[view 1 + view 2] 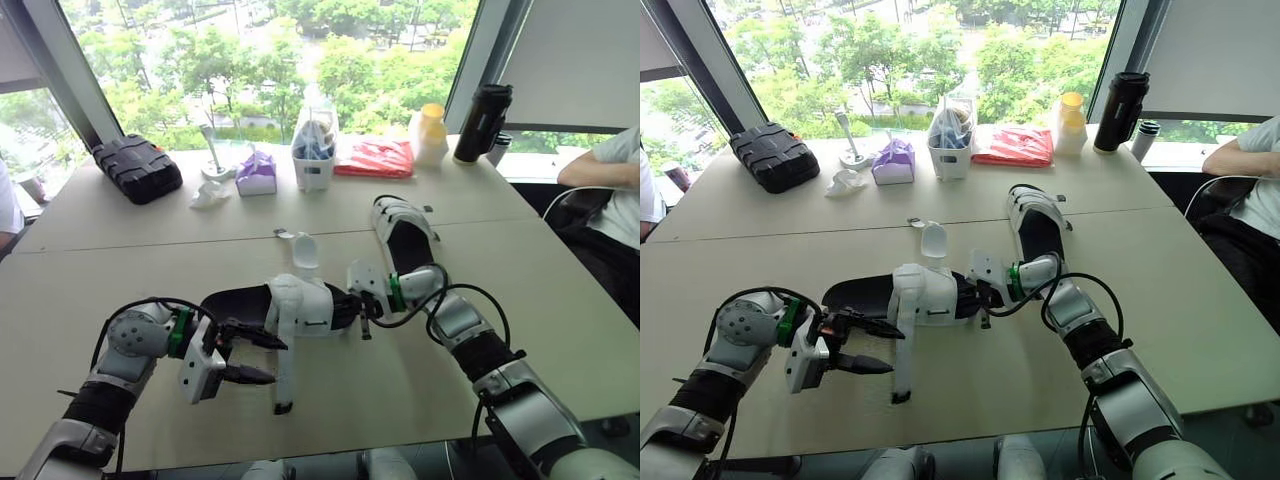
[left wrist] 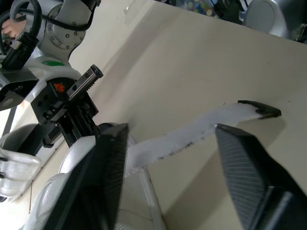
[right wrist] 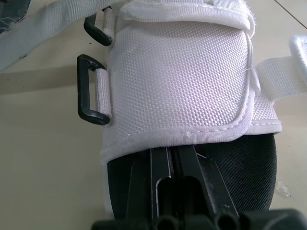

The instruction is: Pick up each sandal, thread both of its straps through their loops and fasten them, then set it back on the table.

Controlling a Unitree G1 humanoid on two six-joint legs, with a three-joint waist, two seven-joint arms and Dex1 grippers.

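A white sandal with a black sole lies upright mid-table. Its long white strap trails loose toward the front edge and ends in a black tip. My left gripper is open beside that strap, with the strap lying on the table beyond the spread fingers. My right gripper is shut on the sandal's black sole end. Two black loops stick out from the white upper with nothing threaded through them. The second sandal lies farther back on the right, upright.
The held sandal's other white strap sticks out behind it. Along the window edge stand a black case, purple tissue pack, white basket, red bag, yellow-lidded jar and black flask. A person sits at the right.
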